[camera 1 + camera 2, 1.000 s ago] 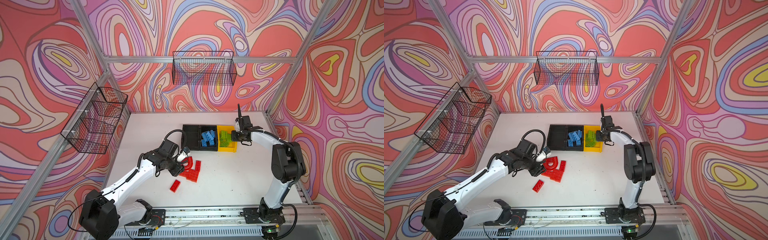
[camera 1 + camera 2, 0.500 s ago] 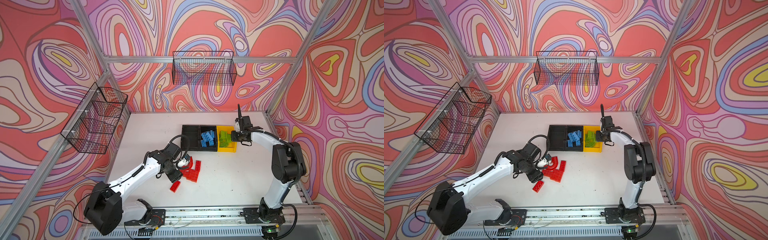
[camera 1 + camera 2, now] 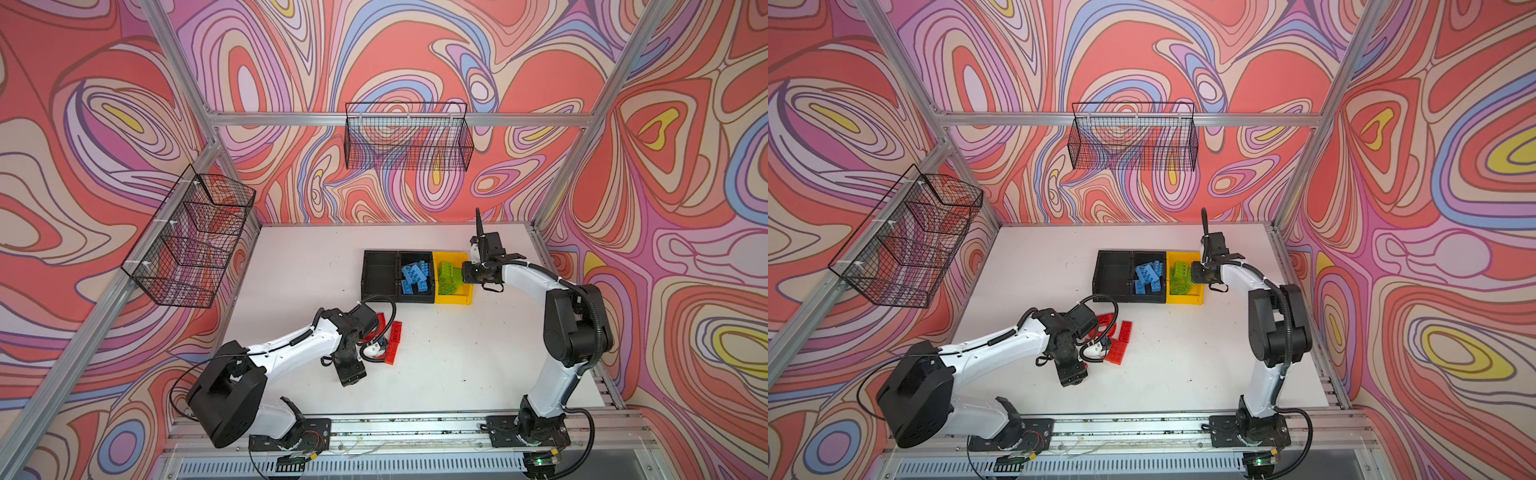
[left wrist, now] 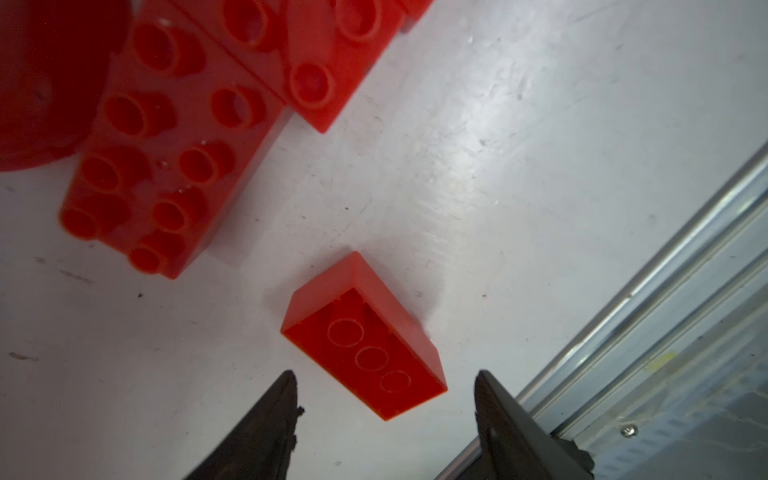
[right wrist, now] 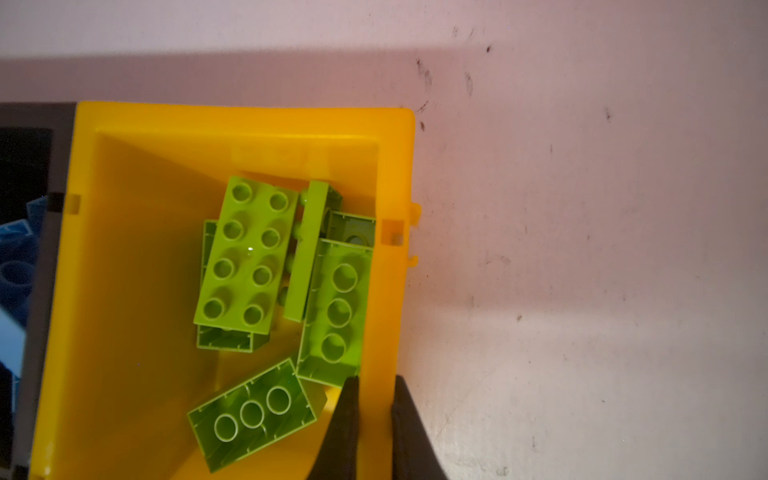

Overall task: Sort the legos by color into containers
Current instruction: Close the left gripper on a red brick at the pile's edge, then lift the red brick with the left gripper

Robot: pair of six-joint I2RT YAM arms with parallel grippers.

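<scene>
Left wrist view has the left end effector (image 4: 383, 376) spread wide above the white counter (image 4: 498, 166), its two dark fingers either side of a small red plastic brick (image 4: 365, 332) lying hollow side up, seemingly just short of touching it, with more red studded bricks (image 4: 166, 158) clustered nearby. Right wrist view shows the right end effector (image 5: 376, 386) pinching the side wall of the yellow plastic bin (image 5: 232, 120), which holds the lime green studded bricks (image 5: 245, 253). In both top views, blue bricks (image 3: 415, 274) fill the middle black plastic bin (image 3: 415, 297) of the joined row, beside the yellow one.
</scene>
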